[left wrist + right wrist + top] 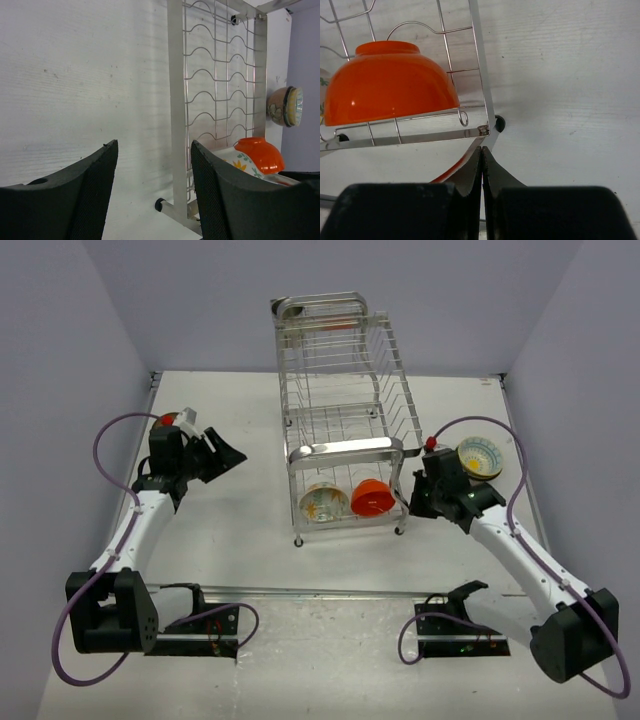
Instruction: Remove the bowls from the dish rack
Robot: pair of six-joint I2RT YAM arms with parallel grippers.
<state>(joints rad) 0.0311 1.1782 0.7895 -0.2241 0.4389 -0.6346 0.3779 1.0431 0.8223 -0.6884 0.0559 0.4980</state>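
Observation:
The chrome wire dish rack (345, 415) stands mid-table. In the front of its lower tier sit a pale bowl with yellow-orange pattern (324, 503) and a bright orange-red bowl (372, 498). A greenish bowl with a dark rim (480, 457) rests on the table right of the rack. I see no brown bowl clearly. My left gripper (226, 454) is open and empty, well left of the rack (176, 100). My right gripper (414, 502) is shut and empty at the rack's front right corner (485, 107), just right of the orange bowl (390, 82).
The rack's black foot (499, 123) sits just beyond my right fingertips (477, 160). In the left wrist view the orange bowl (260, 154) and the pale bowl (239, 162) show behind the right finger, and the greenish bowl (285, 106) lies past the rack. Grey walls enclose the table.

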